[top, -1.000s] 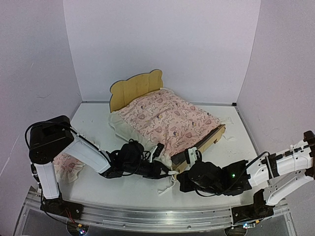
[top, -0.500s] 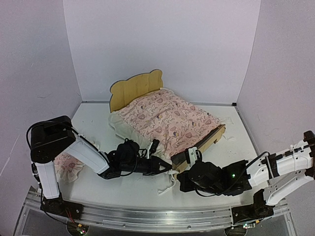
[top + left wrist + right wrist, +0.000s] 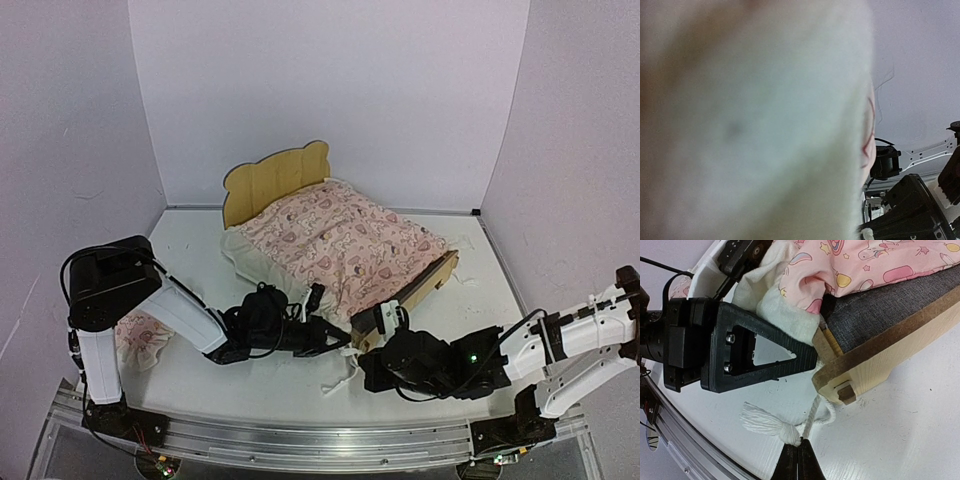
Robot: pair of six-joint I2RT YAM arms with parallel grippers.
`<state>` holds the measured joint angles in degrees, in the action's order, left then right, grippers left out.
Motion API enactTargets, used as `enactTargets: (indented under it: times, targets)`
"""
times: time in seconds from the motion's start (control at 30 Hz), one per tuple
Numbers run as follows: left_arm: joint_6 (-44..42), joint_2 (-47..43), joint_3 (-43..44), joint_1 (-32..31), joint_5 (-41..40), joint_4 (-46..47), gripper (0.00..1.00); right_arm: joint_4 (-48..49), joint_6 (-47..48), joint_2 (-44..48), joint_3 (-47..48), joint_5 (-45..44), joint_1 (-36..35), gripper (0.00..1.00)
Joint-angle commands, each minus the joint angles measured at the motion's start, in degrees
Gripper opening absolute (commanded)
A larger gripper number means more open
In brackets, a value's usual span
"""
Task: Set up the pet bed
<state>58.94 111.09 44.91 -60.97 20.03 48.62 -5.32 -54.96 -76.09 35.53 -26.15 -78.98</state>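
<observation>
The pet bed [image 3: 422, 287] stands mid-table, its wavy headboard [image 3: 275, 178] at the back. The pink blanket [image 3: 345, 240] covers it. My left gripper [image 3: 335, 338] is at the bed's near corner, and one black finger [image 3: 765, 352] presses into the blanket's white ruffle [image 3: 785, 307]. Blurred white cloth [image 3: 750, 125] fills the left wrist view, so those jaws are hidden there. The grey mattress pad [image 3: 890, 305] shows under the blanket [image 3: 865, 260]. My right gripper [image 3: 800, 452] is shut, its tips holding the knot of a white tassel [image 3: 765, 422] above the table.
A small pink ruffled pillow [image 3: 135, 335] lies at the left, beside the left arm's base. The tassel [image 3: 340, 378] and its cord are between the two grippers. The right arm [image 3: 910, 210] shows low in the left wrist view. White walls close in three sides.
The left gripper's jaws have narrowed on the ruffle at the bed's near corner, and its wrist has shifted slightly. The right arm and the tassel have stayed put.
</observation>
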Motion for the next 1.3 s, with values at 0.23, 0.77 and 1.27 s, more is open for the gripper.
enactTargets:
  times: [0.23,0.77,1.27]
  targets:
    - [-0.19,-1.74,-1.37,-2.05,-10.27,6.93,0.25,1.1,-1.65,0.61,2.01,-3.08,-0.85,0.0]
    - [6.41,3.1,0.31,-4.29,-12.13,8.94,0.25,1.1,-0.7,2.59,2.37,-6.21,-0.82,0.0]
    - [1.75,1.99,-3.13,-5.64,-17.56,16.37,0.0,0.83,-3.23,1.67,1.9,-6.58,-0.91,0.0]
